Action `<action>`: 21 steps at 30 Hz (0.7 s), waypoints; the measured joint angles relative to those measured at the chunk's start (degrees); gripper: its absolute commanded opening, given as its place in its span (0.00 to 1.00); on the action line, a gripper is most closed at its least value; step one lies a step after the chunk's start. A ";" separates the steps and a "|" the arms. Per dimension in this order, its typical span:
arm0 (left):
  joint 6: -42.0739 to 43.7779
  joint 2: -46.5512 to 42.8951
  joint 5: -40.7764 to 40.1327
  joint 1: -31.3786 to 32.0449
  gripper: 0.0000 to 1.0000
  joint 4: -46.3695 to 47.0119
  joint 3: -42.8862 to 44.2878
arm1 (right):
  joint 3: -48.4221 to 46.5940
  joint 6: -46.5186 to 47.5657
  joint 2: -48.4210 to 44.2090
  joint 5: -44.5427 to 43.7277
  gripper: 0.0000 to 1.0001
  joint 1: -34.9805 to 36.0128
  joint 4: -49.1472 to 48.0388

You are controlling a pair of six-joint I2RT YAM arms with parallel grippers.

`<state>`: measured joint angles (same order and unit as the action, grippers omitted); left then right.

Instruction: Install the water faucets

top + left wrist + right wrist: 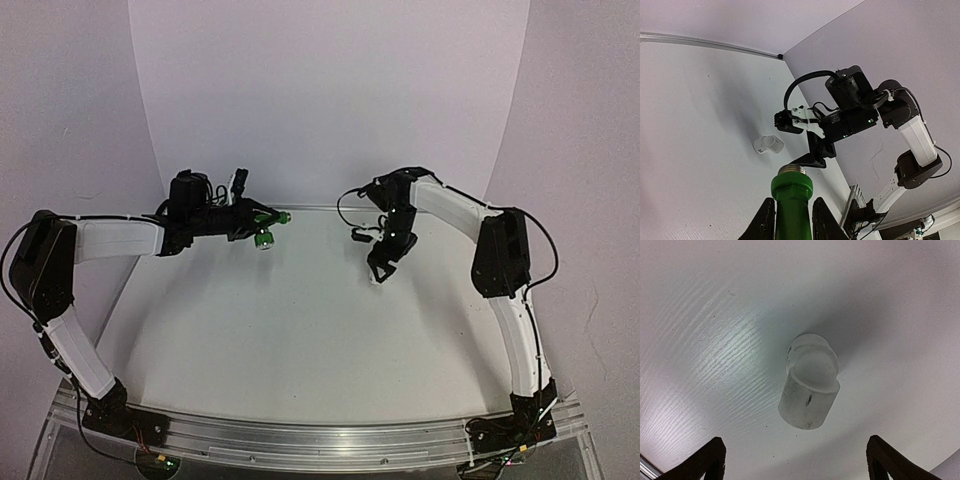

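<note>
At eleven o'clock my left gripper (247,222) pinches the small green plastic T-shaped tap (270,229) above the table (300,345). At one o'clock my right gripper (379,277) spreads its fingers wide over the stubby white cylindrical fitting (809,390) lying there.

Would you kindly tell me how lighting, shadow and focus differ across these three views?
Top external view: soft, even light, only faint shadows on the white table. Left wrist view: the small green plastic T-shaped tap looms large near the lens, fairly sharp. Right wrist view: a grey shadow surrounds the white stubby cylindrical fitting, slightly soft, with streaky glare left of it.
</note>
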<state>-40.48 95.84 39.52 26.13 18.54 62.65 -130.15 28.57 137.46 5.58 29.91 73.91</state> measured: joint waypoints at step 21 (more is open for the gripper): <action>-0.40 0.31 1.14 0.00 0.00 1.49 0.00 | -11.95 0.94 12.33 -1.96 0.60 0.02 1.12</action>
<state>-40.88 96.15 40.66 26.13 20.03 62.65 -142.10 29.50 149.79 3.62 29.93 75.02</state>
